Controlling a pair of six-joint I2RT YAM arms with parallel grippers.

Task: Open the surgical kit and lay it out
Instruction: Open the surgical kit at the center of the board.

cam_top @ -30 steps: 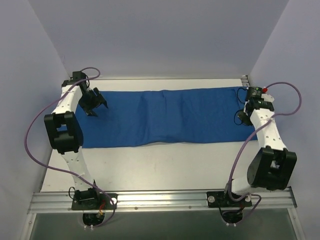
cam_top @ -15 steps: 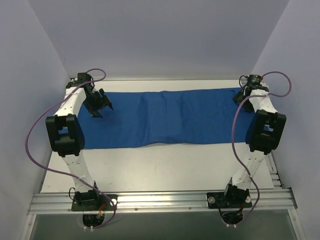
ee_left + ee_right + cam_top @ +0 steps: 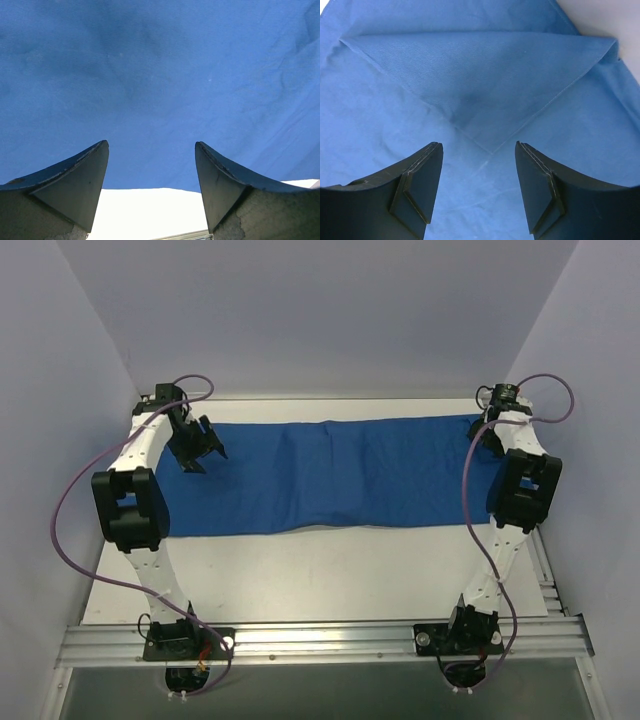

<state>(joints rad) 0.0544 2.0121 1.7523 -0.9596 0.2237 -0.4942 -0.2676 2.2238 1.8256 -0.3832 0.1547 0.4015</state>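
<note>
You are looking into a booth: a pale lavender back wall (image 3: 320, 310) is rising behind the white tabletop (image 3: 330, 575), while a left wall (image 3: 50, 390) and a right wall (image 3: 600, 350) are closing it in. Even light is falling, and an aluminium rail (image 3: 320, 642) is running along the near edge

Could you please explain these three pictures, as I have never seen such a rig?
Two robot arms are bolted at the near edge of a white table. One picture looks down from above; the other two come from cameras on the wrists. A long blue cloth lies across the table. The left end effector and the right end effector hover over its ends, both open, holding nothing. Under the right one, a cloth corner is folded over.
</note>
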